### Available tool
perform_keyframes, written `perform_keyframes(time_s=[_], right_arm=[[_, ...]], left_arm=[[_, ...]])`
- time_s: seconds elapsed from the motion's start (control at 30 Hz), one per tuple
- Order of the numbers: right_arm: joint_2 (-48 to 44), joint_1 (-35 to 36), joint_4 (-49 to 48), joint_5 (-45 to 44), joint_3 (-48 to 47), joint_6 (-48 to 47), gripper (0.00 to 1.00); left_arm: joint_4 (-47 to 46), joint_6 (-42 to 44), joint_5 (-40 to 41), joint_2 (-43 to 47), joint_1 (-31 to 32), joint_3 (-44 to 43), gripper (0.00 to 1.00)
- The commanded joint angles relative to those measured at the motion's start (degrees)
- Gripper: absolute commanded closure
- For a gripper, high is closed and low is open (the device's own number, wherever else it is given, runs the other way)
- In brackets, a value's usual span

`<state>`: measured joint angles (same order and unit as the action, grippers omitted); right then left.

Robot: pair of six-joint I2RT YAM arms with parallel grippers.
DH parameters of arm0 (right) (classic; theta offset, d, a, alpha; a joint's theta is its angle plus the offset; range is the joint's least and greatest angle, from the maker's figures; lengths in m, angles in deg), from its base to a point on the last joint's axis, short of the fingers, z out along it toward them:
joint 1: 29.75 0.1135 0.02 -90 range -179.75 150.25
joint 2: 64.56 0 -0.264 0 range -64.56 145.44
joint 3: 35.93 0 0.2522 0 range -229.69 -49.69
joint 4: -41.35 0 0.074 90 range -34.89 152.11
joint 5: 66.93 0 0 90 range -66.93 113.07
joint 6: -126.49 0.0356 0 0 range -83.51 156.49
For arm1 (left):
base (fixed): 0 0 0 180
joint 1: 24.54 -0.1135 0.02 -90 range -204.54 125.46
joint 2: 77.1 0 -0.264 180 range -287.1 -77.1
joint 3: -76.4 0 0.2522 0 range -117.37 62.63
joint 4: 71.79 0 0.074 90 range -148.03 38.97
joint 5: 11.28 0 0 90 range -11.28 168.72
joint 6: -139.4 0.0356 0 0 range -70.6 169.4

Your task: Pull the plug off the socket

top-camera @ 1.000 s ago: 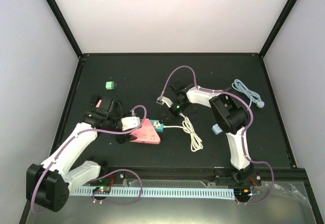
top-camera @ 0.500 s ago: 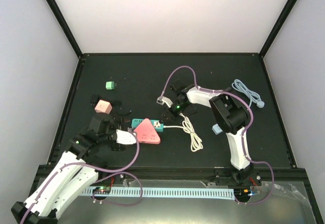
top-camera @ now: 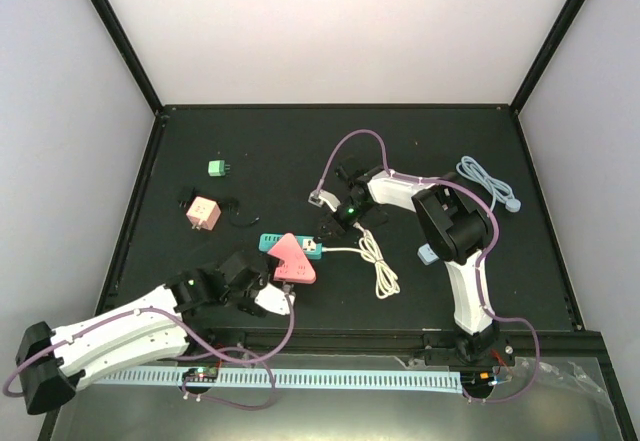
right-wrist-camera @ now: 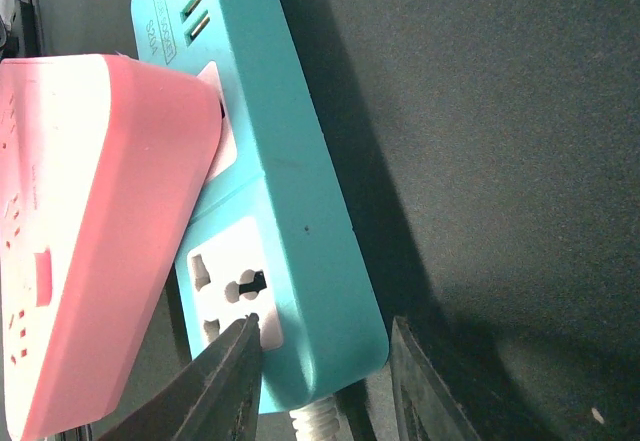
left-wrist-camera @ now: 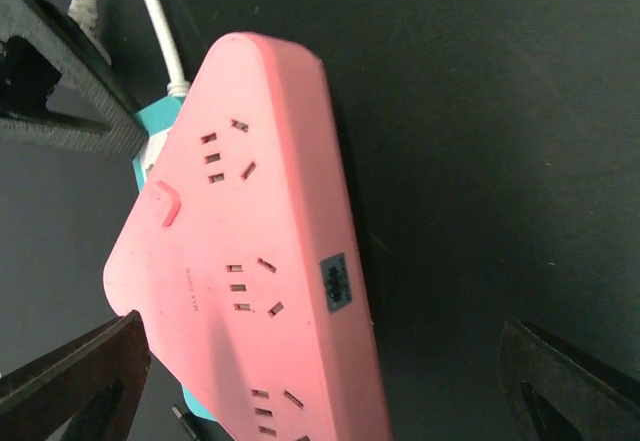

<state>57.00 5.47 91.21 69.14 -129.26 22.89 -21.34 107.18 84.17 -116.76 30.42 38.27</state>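
Note:
A pink triangular plug block leans against the socket face of a teal power strip; whether its pins are still in is hidden. In the left wrist view the pink block fills the middle. My left gripper is wide open, short of the block, and touches nothing; in the top view it is near the front edge. My right gripper straddles the cord end of the teal strip, one finger on its white face, the pink block beside it. In the top view my right gripper is at the strip's right end.
The strip's white cord lies coiled to the right. A small pink cube adapter and a green plug lie at the left. A pale blue cable lies at the right, by the right arm's elbow.
My left gripper has let go of the pink block and drawn back toward the near edge. The block stayed in place; the gripper's move uncovered the strip's left end. The right arm has not moved.

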Motion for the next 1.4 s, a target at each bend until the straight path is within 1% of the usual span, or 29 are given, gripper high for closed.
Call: perform_keyframes(time_s=[0.0,0.13,0.2,0.27,0.43,0.5,0.57,0.63,0.87,1.0,1.23,1.3,1.37], right_arm=[[1.77,0.0,-0.09,-4.4,0.86,-1.29,0.62],[1.82,-0.2,0.04,-4.79,1.04,-1.41,0.62],[1.91,-0.56,0.15,-4.6,1.17,-1.4,0.62],[2.0,-1.15,0.3,-4.3,1.33,-1.49,0.62],[1.5,-3.05,0.57,-4.08,2.04,-2.08,0.62],[1.35,-3.69,0.62,-4.33,2.26,-2.23,0.62],[1.05,-4.22,0.41,-4.0,2.41,-2.13,0.62],[0.64,-4.49,0.21,-3.94,2.48,-2.0,0.62],[-0.08,-5.87,-0.34,-4.34,2.14,-0.95,0.61],[0.48,-7.1,-0.71,-4.49,1.07,-0.03,0.6],[1.3,-7.35,-0.8,-5.75,-2.05,2.09,0.59],[1.4,-7.34,-0.92,-6.65,-2.49,2.37,0.59],[1.49,-7.36,-1.07,-7.52,-2.52,2.6,0.59]], left_arm=[[-8.3,-2.59,5.51,-2.44,0.93,0.57,0.05],[-13.96,-1.94,8.38,-4.5,0.85,1.37,0.14],[-15.75,-0.68,8.66,-5.34,0.83,1.99,0.15],[-16.76,-0.01,9.25,-5.99,0.56,2.3,0.16],[-19.78,1.76,10.09,-9.15,-1.97,1.41,0.26],[-20.76,1.64,11.38,-12.73,-3.07,-0.24,0.29],[-20.61,0.46,13.1,-17.73,-4.03,-3.18,0.34],[-21.22,-0.85,13.08,-22.01,-5.22,-5.77,0.37],[-25.74,0.31,11.34,-29.24,-7.85,-11.82,0.42],[-27.72,-0.26,10.67,-33.01,-11.12,-14.96,0.43],[-32.81,-1.92,12.63,-40.16,-12.97,-17.98,0.42],[-31.8,-3.76,13.11,-41.39,-13.94,-20.28,0.4],[-28.78,-5.64,11.98,-40.79,-15.1,-22.1,0.36]])
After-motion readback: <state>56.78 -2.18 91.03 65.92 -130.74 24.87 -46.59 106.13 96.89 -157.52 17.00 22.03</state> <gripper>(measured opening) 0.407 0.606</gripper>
